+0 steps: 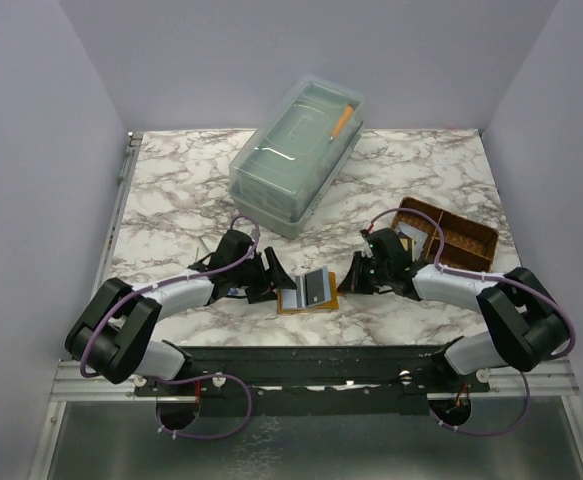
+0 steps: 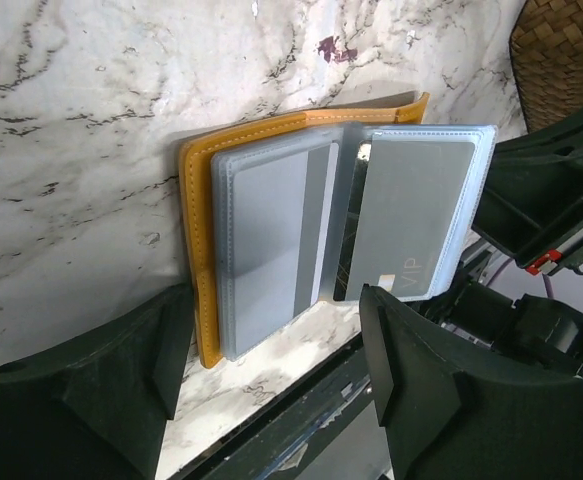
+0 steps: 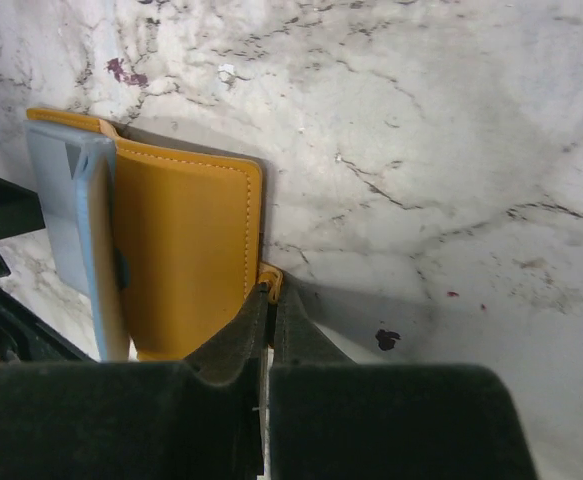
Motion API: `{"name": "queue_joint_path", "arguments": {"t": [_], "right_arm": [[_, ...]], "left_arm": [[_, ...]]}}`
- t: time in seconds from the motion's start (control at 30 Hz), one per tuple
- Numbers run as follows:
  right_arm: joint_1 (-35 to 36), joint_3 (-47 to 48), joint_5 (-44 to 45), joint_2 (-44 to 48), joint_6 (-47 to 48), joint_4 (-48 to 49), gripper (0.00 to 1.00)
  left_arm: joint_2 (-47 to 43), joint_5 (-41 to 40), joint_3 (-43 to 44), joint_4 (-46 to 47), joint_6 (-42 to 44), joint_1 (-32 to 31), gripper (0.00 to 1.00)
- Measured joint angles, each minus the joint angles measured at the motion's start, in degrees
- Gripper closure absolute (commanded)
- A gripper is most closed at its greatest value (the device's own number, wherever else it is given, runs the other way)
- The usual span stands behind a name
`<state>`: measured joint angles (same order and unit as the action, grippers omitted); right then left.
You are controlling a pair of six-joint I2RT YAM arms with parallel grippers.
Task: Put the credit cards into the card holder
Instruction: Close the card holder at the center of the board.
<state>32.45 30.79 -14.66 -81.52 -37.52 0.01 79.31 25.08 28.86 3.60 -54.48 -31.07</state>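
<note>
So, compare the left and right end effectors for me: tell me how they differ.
The left end effector is open; the right end effector is shut. The left holds nothing, its jaws standing apart in front of the open wallet; the right pinches the small tab at the wallet's edge. In the top view the left sits to the wallet's left, the right to its right. Both are black and close to the wallet.

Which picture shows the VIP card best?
The left wrist view: the VIP card faces the camera inside its clear sleeve. From above it is only a small grey patch; the right wrist view shows just the sleeve's edge.
</note>
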Motion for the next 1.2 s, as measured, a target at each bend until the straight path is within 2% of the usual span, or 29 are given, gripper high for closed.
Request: {"name": "queue_joint_path", "arguments": {"t": [0.33, 0.57, 0.67, 0.77, 0.93, 1.03, 1.07, 1.1, 1.2], "right_arm": [[0.00, 0.00, -4.39, -3.15, -0.68, 4.98, 1.00], [0.24, 0.00, -5.64, -3.52, -0.72, 5.07, 0.99], [0.24, 0.02, -5.75, -3.56, -0.87, 5.03, 0.97], [0.24, 0.15, -5.68, -3.56, -1.11, 4.61, 0.88], [0.24, -0.02, -3.56, -1.01, -2.49, 2.25, 0.59], [0.24, -0.24, -1.53, 2.19, -2.64, -0.24, 0.52], [0.24, -0.24, -1.09, 3.06, -2.36, -0.83, 0.50], [0.24, -0.22, -0.85, 3.78, -2.03, -1.29, 0.50], [0.42, 0.68, -0.57, 4.04, -0.55, -3.48, 0.45]], "left_arm": [[-3.91, 1.09, 1.25, 2.03, -1.09, -0.09, 0.31], [-3.85, 2.71, 3.39, 8.13, -3.41, -1.86, 0.31], [-1.25, 3.61, 4.50, 10.47, -3.89, -2.80, 0.32], [3.69, 4.81, 6.21, 12.74, -4.50, -3.58, 0.32], [11.04, 6.45, 7.34, 15.98, -5.16, -5.09, 0.34], [12.07, 7.13, 7.34, 16.81, -5.33, -5.27, 0.44], [12.07, 7.21, 7.34, 17.00, -5.31, -5.33, 0.51], [12.07, 7.30, 7.34, 17.29, -5.33, -5.33, 0.62], [12.35, 7.39, 7.37, 17.92, -5.53, -5.33, 0.75]]}}
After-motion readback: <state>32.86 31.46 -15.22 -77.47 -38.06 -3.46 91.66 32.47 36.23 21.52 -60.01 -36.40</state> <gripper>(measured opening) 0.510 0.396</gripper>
